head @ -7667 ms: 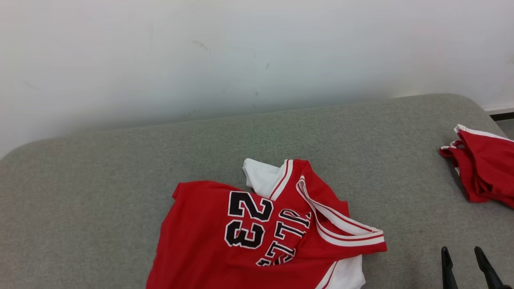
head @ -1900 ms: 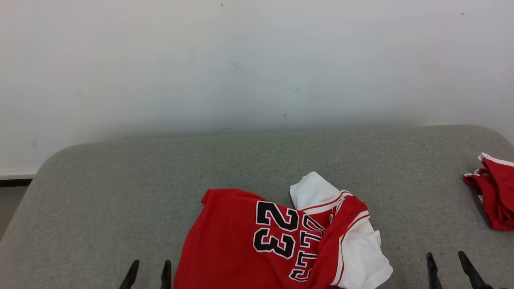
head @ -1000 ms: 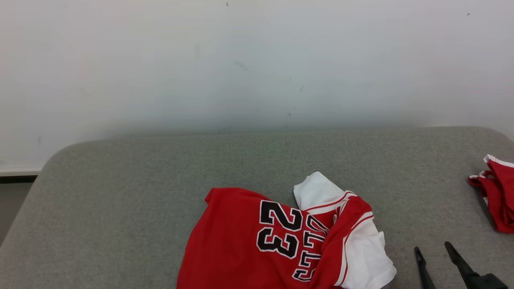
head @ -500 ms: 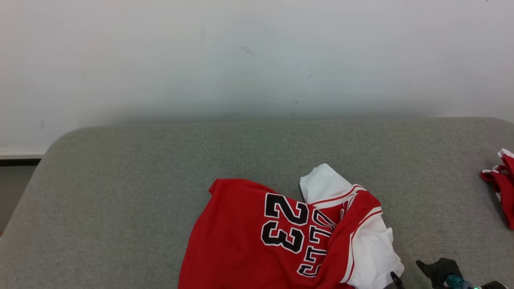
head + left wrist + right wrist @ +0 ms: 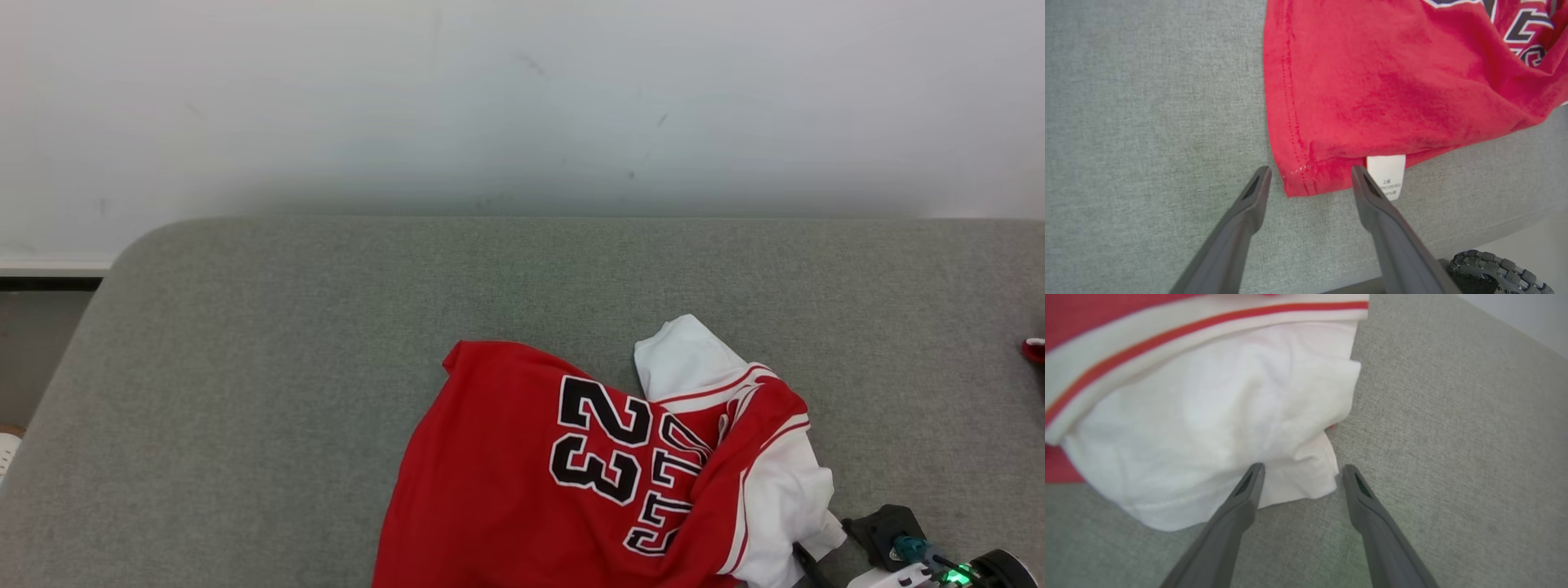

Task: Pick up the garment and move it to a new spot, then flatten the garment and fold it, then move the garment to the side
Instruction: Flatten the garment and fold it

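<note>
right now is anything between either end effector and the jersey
Nothing visible does. The open left end effector frames the red hem corner of the jersey, and the open right end effector sits at the edge of its white sleeve.

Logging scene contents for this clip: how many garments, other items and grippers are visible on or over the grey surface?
Garments: 1, the red jersey
Unidentified: 1, a red scrap cut off at the head view's right edge
Grippers: 2, left gripper and right gripper, both open
Total: 4

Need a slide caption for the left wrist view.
Open left gripper frames the hem corner of the red jersey, white label alongside, on the grey cushion.
</note>
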